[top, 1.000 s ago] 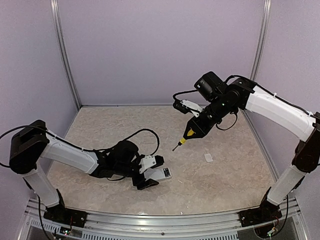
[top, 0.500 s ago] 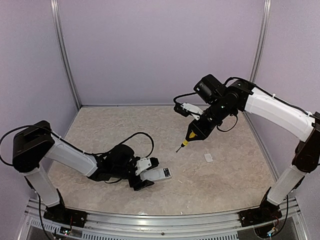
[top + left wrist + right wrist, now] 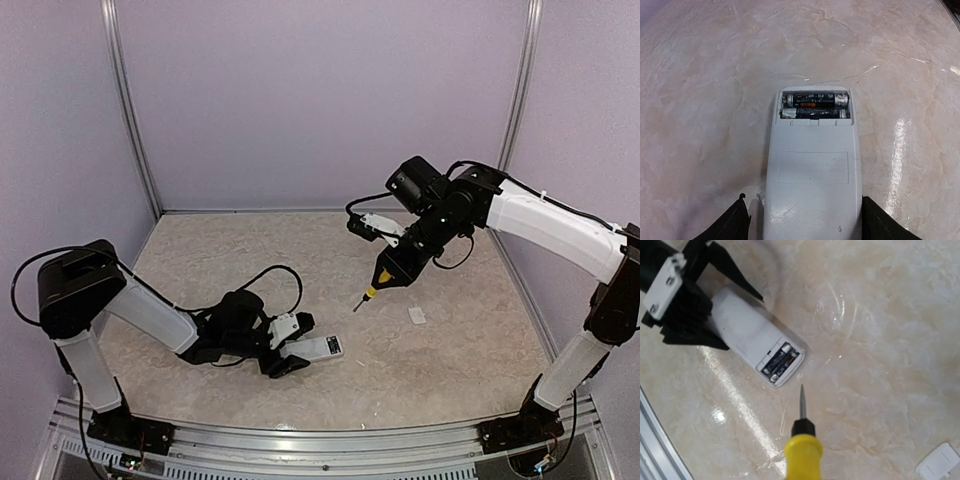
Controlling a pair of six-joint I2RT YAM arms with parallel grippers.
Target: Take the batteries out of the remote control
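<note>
The remote control (image 3: 812,170) lies on the counter (image 3: 450,360) with both batteries (image 3: 812,106) side by side in its open bay. The left jaws straddle its opposite end, open. The right jaws clamp the screwdriver (image 3: 802,440), whose tip hovers just beyond the bay end.

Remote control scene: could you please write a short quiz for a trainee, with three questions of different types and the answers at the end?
1. True or false: both batteries are already out of the remote control.
2. What does the right gripper hold? A) a battery B) the yellow-handled screwdriver C) tweezers
3. Fill in: the small white cover piece lies on the table, ____ from the remote control.
Key: 1 false, both sit in the open battery compartment; 2 B; 3 apart.
</note>
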